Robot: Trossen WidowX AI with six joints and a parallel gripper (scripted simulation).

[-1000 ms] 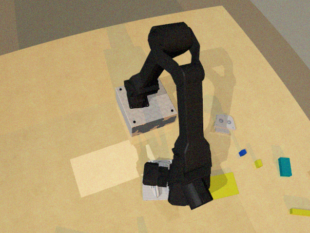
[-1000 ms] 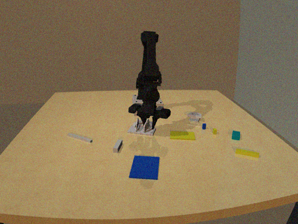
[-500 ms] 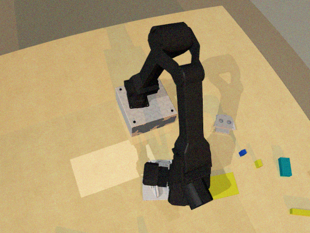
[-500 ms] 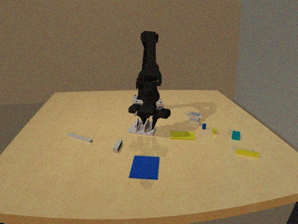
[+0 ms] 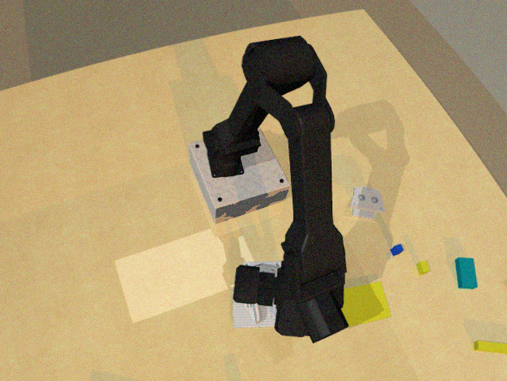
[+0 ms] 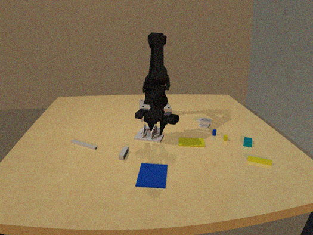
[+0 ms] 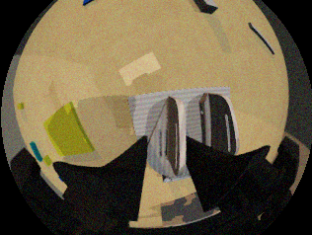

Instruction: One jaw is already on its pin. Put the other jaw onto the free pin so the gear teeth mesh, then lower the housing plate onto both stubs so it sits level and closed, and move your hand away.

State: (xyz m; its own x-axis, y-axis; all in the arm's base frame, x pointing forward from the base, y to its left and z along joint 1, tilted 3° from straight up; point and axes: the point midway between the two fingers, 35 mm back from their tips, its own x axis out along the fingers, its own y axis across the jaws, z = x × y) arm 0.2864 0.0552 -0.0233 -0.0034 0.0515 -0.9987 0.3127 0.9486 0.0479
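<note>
The striped base plate [image 5: 241,320] [image 6: 138,136] [image 7: 144,106] lies under the hand. My gripper [image 6: 156,130] [image 7: 163,138] points down over it, shut on one pale jaw [image 6: 154,131] [image 7: 181,133], which stands on edge between the fingertips. The other jaw [image 5: 255,314] [image 6: 144,131] [image 7: 222,123] stands upright on the plate beside it, apart from the held one. The pins, the held jaw's lower end and any contact between gear teeth are hidden. The pale housing plate [image 5: 367,200] [image 6: 204,122] with two round marks lies off to the right in the top and exterior views.
A yellow slab [image 5: 363,306] [image 6: 191,142] [image 7: 69,129] lies beside the base plate. Small blue [image 5: 396,249] and yellow [image 5: 422,267] cubes, a teal block [image 5: 465,272] and a yellow bar [image 6: 259,161] lie farther right. A blue square [image 6: 152,175] and a grey block [image 6: 123,152] lie towards the front.
</note>
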